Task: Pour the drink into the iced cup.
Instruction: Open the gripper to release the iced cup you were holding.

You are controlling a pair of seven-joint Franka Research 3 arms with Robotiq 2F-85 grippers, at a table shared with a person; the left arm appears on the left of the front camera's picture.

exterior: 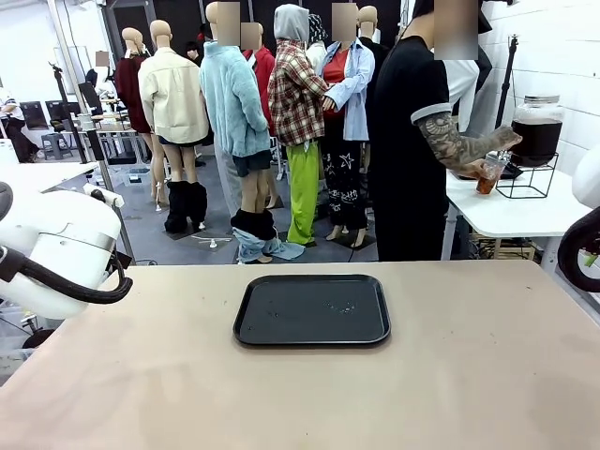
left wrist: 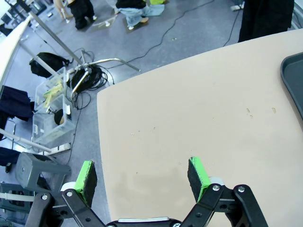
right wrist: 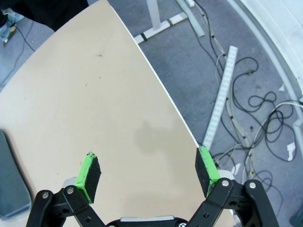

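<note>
Both grippers, left gripper (left wrist: 142, 179) and right gripper (right wrist: 148, 175), hang with fingers released above the table (exterior: 187, 394), black tray (exterior: 312, 310) between.

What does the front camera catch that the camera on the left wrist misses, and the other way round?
Front view alone: a person holding a cup at the spigot of a glass dispenser jar of dark drink, on a white side table. Left wrist view alone: the left gripper, jaws wide open with nothing between them, and plastic bins on the floor. Both: the beige table and the black tray.
</note>
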